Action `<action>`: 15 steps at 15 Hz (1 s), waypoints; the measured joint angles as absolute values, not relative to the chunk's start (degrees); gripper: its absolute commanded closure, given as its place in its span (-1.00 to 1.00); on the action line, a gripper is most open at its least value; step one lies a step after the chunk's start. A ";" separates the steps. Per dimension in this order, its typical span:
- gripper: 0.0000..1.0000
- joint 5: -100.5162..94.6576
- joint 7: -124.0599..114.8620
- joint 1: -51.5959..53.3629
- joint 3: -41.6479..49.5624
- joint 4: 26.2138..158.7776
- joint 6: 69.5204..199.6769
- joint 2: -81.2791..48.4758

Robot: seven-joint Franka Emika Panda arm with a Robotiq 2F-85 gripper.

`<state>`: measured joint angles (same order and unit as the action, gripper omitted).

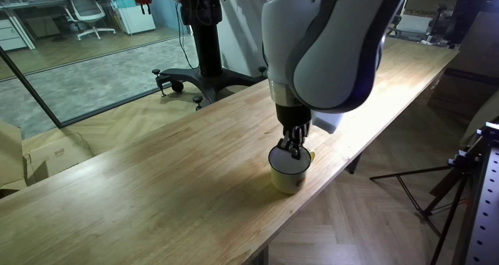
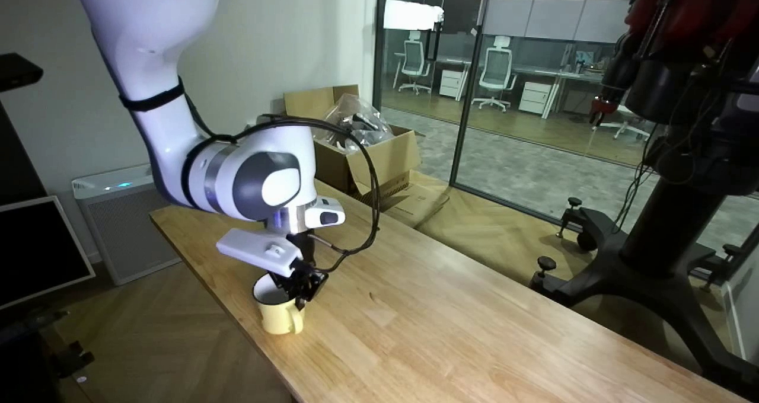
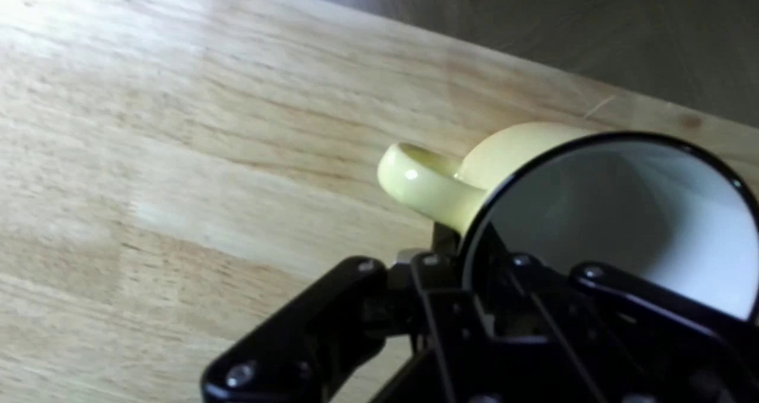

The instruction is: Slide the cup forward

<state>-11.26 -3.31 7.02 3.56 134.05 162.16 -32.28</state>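
The cup point(image 1: 287, 183) is a yellow mug with a dark rim, pale interior and one handle. It stands upright on the wooden table near a long edge, and it also shows in an exterior view point(image 2: 276, 319) and the wrist view point(image 3: 516, 149). My gripper point(image 1: 294, 151) points down at the rim; it also shows in an exterior view point(image 2: 295, 296). In the wrist view the gripper point(image 3: 465, 246) has one finger inside the cup and one outside beside the handle. The fingers are close together with the cup wall between them. The fingertips are partly hidden.
The wooden table point(image 1: 163, 187) stretches along both sides of the cup, and its edge point(image 3: 522, 64) runs close by. A black stand point(image 2: 640, 290) stands on the floor beyond the far long edge. A tripod point(image 1: 425, 214) stands on the near side. Cardboard boxes point(image 2: 385, 160) lie on the floor.
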 measured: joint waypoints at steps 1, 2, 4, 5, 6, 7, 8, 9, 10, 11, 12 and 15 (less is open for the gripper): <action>0.17 -11.10 -3.68 7.13 3.91 135.68 163.16 -31.61; 0.04 -10.95 -3.89 7.15 4.23 137.03 164.00 -30.98; -0.23 -10.56 -4.07 7.18 4.89 139.12 165.51 -29.73; -0.39 -10.30 -4.12 7.25 5.25 139.85 166.08 -29.17; -0.51 -10.18 -4.16 7.39 5.70 140.48 166.59 -28.58; -0.66 -10.17 -4.22 7.52 6.15 141.00 167.07 -28.04; -0.79 -10.17 -4.33 7.79 6.76 141.37 167.60 -27.61; -0.91 -10.22 -4.44 8.30 7.66 141.74 168.26 -27.14; -0.98 -10.28 -4.52 9.02 8.71 142.08 168.87 -26.65; -1.00 -10.42 -4.63 10.02 9.94 142.38 169.37 -26.12; -1.00 -10.74 -4.86 11.26 11.32 142.63 169.65 -25.48; -1.00 -12.26 -6.65 15.72 15.26 143.46 170.19 -22.89</action>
<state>-12.26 -6.65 15.72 15.26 143.46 170.19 -22.89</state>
